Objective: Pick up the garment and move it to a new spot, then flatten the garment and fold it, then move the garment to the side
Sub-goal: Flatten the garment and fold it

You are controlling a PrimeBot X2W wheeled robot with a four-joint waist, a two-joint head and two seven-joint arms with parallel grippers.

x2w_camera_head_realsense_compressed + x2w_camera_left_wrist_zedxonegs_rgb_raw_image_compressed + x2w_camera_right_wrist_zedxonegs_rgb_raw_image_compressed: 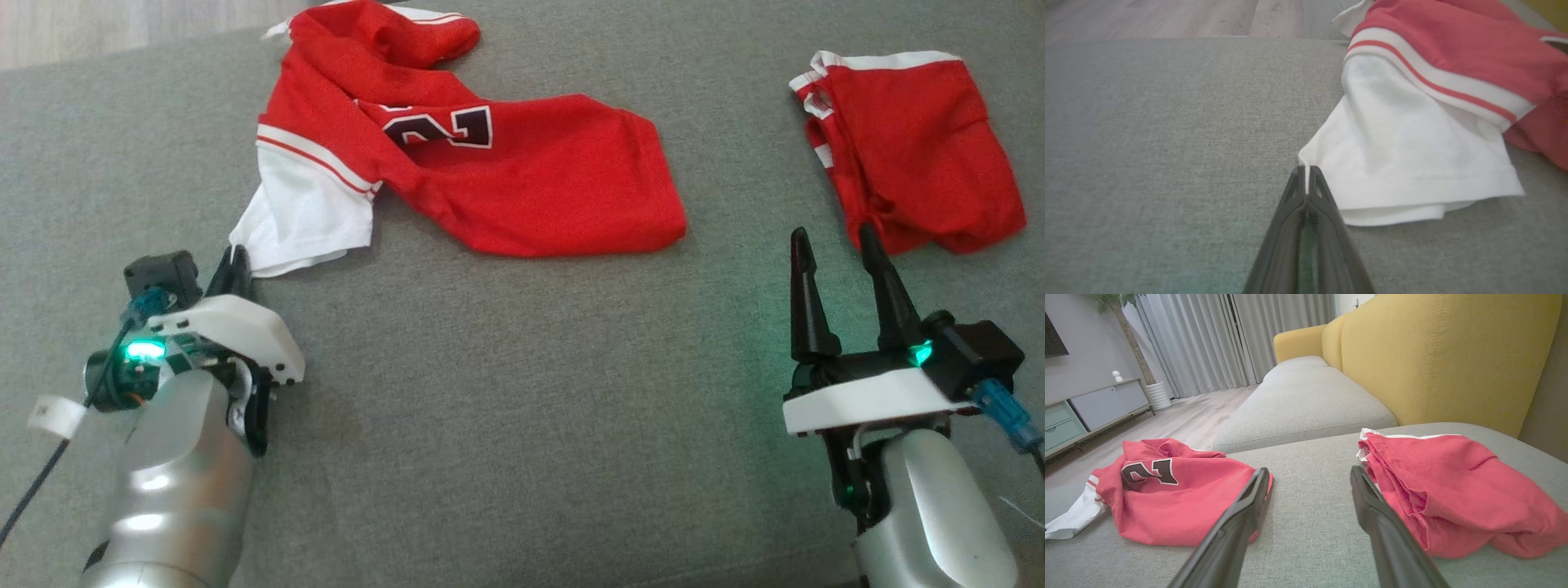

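The garment (531, 180) is a red jersey with a dark number and a white sleeve, lying crumpled at the far left of the grey cushion. My left gripper (237, 257) is at the near corner of that white sleeve (1412, 155). In the left wrist view the left gripper (1306, 168) is shut, with a thin edge of white cloth pinched between its tips. My right gripper (834, 245) stands open and empty at the right. The right wrist view shows the garment (1180, 506) to the left of the right gripper (1310, 473).
Red shorts (914, 155) with white trim lie bunched at the far right, just beyond the right fingertips and also seen as red shorts (1453, 490). A yellow sofa backrest (1433, 355) rises behind them. Wooden floor (1167, 16) lies past the grey cushion (522, 408) edge.
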